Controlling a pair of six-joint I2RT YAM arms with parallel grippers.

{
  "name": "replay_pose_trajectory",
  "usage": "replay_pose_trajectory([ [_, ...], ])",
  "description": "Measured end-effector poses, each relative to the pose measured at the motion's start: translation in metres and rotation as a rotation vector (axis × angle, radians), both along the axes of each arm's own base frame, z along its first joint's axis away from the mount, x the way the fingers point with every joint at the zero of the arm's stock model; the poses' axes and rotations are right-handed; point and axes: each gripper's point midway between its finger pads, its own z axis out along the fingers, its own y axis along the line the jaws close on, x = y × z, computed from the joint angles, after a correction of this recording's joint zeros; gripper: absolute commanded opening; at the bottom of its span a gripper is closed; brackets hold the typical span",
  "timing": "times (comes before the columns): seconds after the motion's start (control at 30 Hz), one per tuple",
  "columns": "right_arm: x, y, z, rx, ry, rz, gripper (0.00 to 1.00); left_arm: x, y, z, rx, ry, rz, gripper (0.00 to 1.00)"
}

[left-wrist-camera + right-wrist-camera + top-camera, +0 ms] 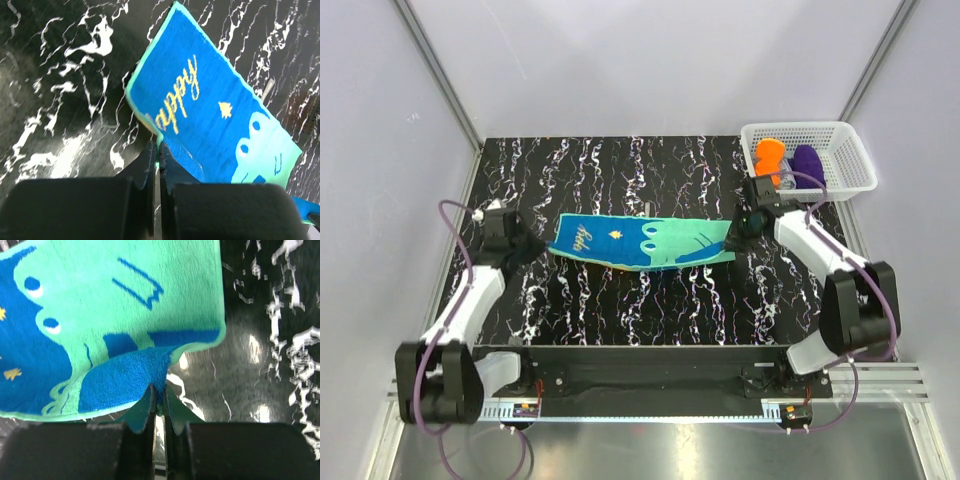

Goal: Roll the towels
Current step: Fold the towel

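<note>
The teal-green, blue and yellow towel (640, 241) is stretched out flat between my two grippers over the black marbled table (620, 300). My left gripper (535, 243) is shut on the towel's left edge (161, 141), by the yellow lettering (177, 95). My right gripper (738, 232) is shut on the towel's right edge (159, 385), which is pinched up into a fold. The orange towel (770, 158) lies rolled in the white basket (840, 135) at the back right.
The white lattice basket also holds a purple roll (807, 165). The basket stands just behind my right arm. Grey walls close in the table on the left, back and right.
</note>
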Motion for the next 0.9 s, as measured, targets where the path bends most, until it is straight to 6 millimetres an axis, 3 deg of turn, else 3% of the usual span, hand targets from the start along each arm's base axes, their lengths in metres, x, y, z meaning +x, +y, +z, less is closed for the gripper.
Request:
replay_pose_trajectory([
  [0.4, 0.063, -0.001, -0.013, -0.058, 0.028, 0.013, 0.00, 0.074, 0.001, -0.006, 0.012, 0.043, -0.001, 0.00],
  [0.77, 0.091, -0.006, -0.039, -0.079, 0.080, 0.007, 0.00, 0.119, 0.002, -0.039, 0.030, 0.120, -0.020, 0.00],
  [0.8, 0.093, -0.006, -0.042, -0.079, 0.083, 0.007, 0.02, 0.122, 0.002, -0.043, 0.031, 0.128, -0.022, 0.00],
  [0.87, 0.094, -0.006, -0.046, -0.082, 0.091, 0.008, 0.19, 0.127, 0.002, -0.049, 0.035, 0.140, -0.026, 0.07],
  [0.9, 0.094, -0.006, -0.048, -0.083, 0.096, 0.008, 0.29, 0.131, 0.002, -0.051, 0.039, 0.145, -0.031, 0.18],
])
